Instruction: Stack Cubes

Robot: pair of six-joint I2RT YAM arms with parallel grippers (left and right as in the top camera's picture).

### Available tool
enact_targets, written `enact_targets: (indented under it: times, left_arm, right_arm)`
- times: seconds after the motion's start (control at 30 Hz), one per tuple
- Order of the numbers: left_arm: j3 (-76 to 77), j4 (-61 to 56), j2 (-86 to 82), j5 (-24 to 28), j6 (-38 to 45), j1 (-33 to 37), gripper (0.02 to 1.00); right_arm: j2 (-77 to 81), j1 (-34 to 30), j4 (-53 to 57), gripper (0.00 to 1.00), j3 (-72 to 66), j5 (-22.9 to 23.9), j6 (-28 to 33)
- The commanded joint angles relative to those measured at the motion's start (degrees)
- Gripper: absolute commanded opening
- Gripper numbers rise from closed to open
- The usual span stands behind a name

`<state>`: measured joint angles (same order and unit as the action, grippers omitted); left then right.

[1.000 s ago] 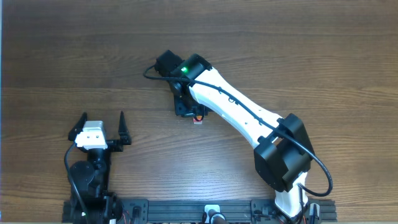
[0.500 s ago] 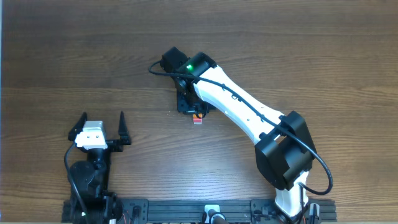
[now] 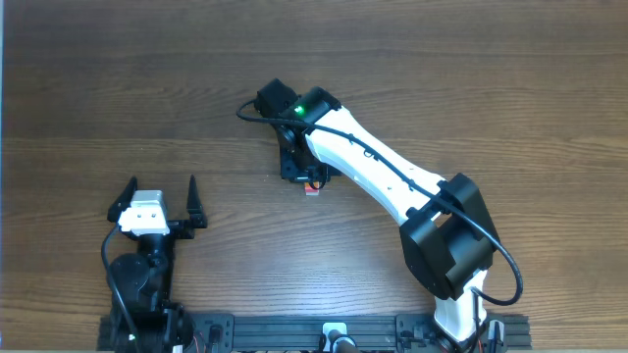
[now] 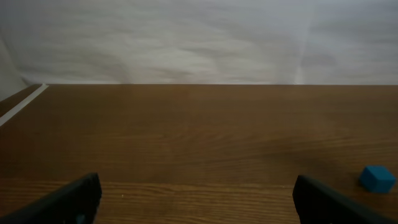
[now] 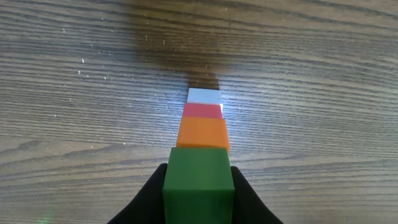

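- since a second ago the right arm (image 3: 383,176) has shifted slightly up and to the right in the top view. in the last half second it has hardly moved. the left arm (image 3: 142,255) has kept its place.
- the bench (image 3: 491,78) is dark wood with the grain running across, and carries everything.
- the right arm reaches diagonally from its base at the lower right to just left of the bench's middle, its wrist over the stack of cubes.
- the left arm is folded close to its base at the lower left, well apart from the stack.
- the left hand (image 4: 202,208) is wide open and holds nothing, its two fingers spread high over bare wood and pointing forward.
- the right hand (image 5: 198,171) is closed on the green cube (image 5: 198,186), one finger against each side.
- the green cube is the top of the stack, with the orange cube (image 5: 203,132) directly under it.
- the red cube (image 5: 202,111) lies below the orange one, and the white cube (image 5: 204,96) is lowest, on the bench.
- a blue cube (image 4: 377,178) sits alone on the bench, off to the side ahead of the left hand.
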<state>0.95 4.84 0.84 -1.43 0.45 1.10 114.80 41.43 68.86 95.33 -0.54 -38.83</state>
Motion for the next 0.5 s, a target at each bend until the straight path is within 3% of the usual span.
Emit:
enact_targets:
  times: [0.03,0.5]
  left_arm:
    - [-0.3,-0.2,-0.5,0.5,0.8,0.0,1.0]
    - [-0.3,-0.2,-0.5,0.5,0.8,0.0,1.0]
  right_arm:
    - [-0.8,-0.5,-0.2,0.014,-0.5,-0.3,-0.6]
    - [-0.8,-0.6,-1.9,0.012,-1.8,-0.5,-1.0]
